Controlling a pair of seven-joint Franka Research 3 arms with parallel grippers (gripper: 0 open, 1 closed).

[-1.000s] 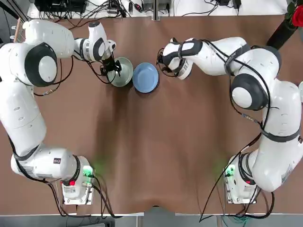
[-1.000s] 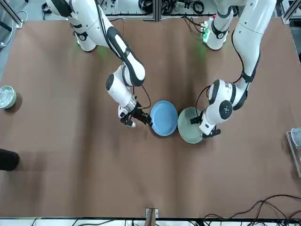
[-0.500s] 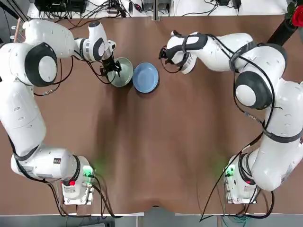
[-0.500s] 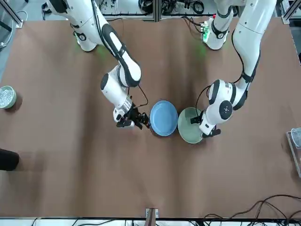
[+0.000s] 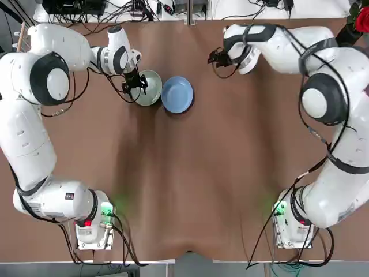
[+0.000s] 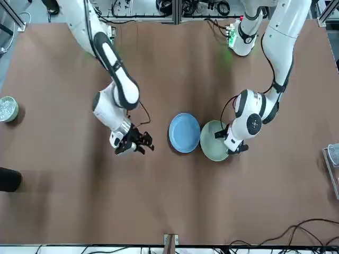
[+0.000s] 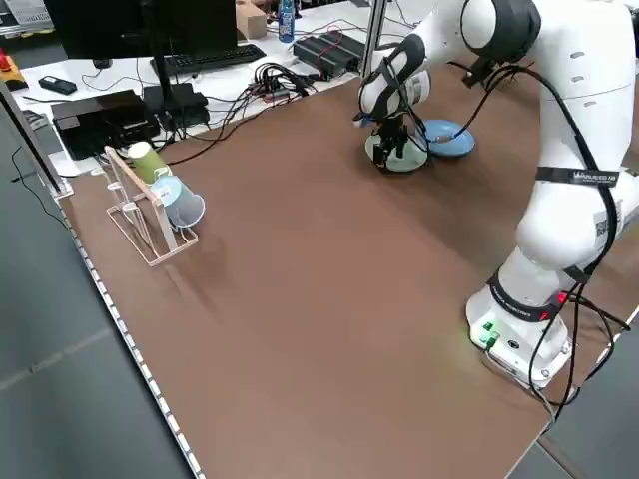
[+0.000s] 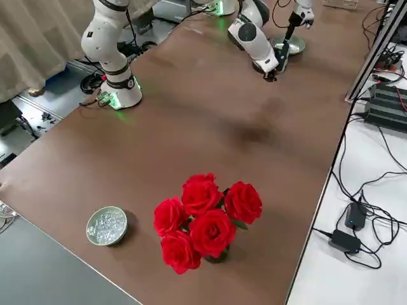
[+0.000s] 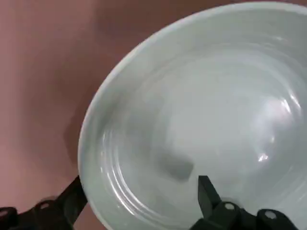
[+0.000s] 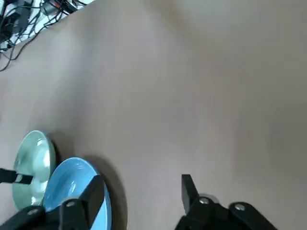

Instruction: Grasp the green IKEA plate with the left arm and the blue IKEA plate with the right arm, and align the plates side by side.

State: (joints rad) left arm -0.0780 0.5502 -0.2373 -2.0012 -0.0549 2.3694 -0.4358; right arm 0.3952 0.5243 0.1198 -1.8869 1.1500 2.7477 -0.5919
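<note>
The green IKEA plate [image 5: 149,88] and the blue IKEA plate [image 5: 177,94] lie side by side on the brown table, rims touching, toward the far side. My left gripper [image 5: 138,85] stands over the green plate's outer rim. In the left wrist view its jaws are open, one finger [image 9: 72,201] outside the rim and the other inside the green plate [image 9: 192,120]. My right gripper [image 5: 215,57] hovers open and empty, well to the right of the blue plate [image 6: 184,133]. The right wrist view shows both plates beyond its fingers [image 10: 93,196].
A vase of red roses [image 8: 203,219] and a small bowl of beads [image 8: 107,225] stand at the table's right end. A wooden rack with cups [image 7: 150,205] sits at the left end. Cables and equipment run along the far edge [image 5: 132,10].
My right gripper has drawn away from the blue plate, to the right and toward the far edge, with its jaws widening. The left gripper and both plates have stayed put.
</note>
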